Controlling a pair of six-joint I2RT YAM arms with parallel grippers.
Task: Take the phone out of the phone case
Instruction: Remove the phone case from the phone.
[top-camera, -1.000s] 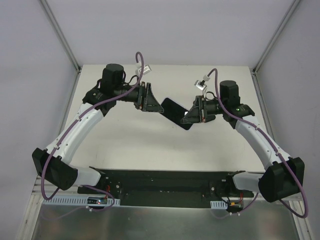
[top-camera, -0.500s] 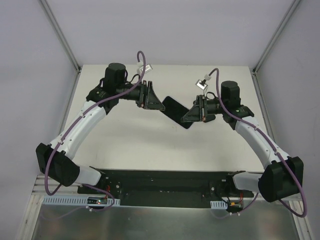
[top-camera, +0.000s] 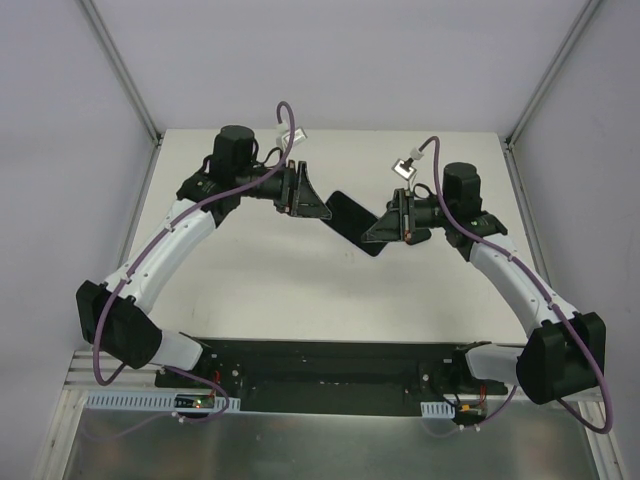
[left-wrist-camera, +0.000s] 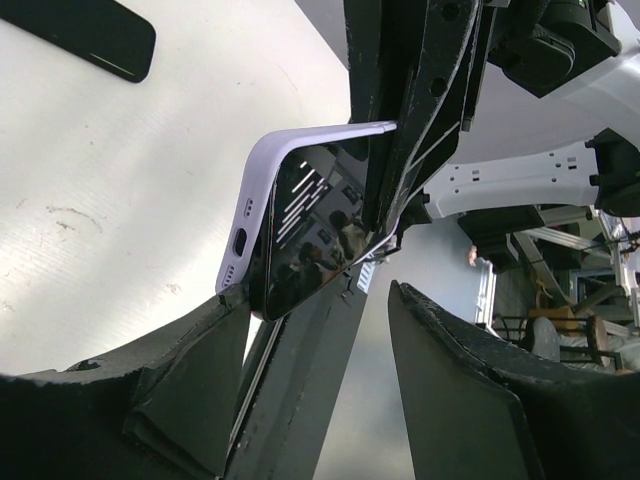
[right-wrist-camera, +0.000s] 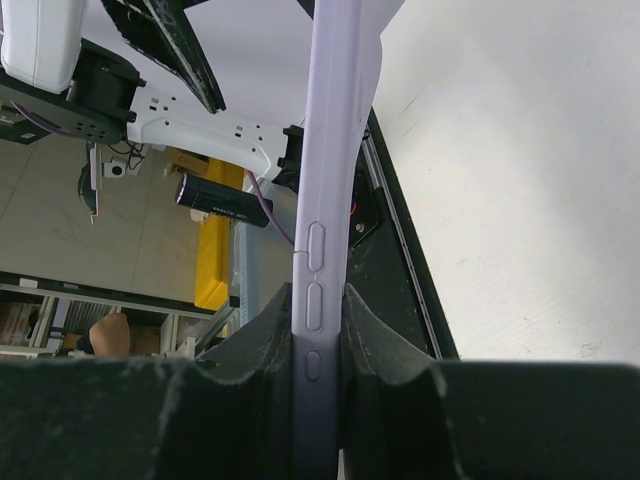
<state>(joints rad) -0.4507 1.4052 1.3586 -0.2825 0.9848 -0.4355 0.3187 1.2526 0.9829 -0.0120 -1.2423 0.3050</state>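
The phone (left-wrist-camera: 312, 225), dark screen showing, sits inside a lavender phone case (left-wrist-camera: 262, 185) and is held in the air above the table. My right gripper (right-wrist-camera: 318, 296) is shut on the case's long edge (right-wrist-camera: 335, 120), pinching it by the side buttons. My left gripper (left-wrist-camera: 315, 292) is open at the phone's other end. Its left fingertip (left-wrist-camera: 228, 305) touches the case's bottom corner, while the other finger (left-wrist-camera: 450, 350) stands well apart. From above, the phone (top-camera: 350, 220) spans the gap between the left gripper (top-camera: 316, 209) and the right gripper (top-camera: 384, 228).
The white table (top-camera: 300, 280) lies beneath both arms, with grey walls on three sides. A black base rail (top-camera: 320, 375) runs along the near edge. In the left wrist view a dark rounded shape (left-wrist-camera: 90, 30) lies on the table surface.
The left arm has edged right, closer to the phone's end, and its jaws have narrowed slightly. The right gripper has held its grip and barely moved.
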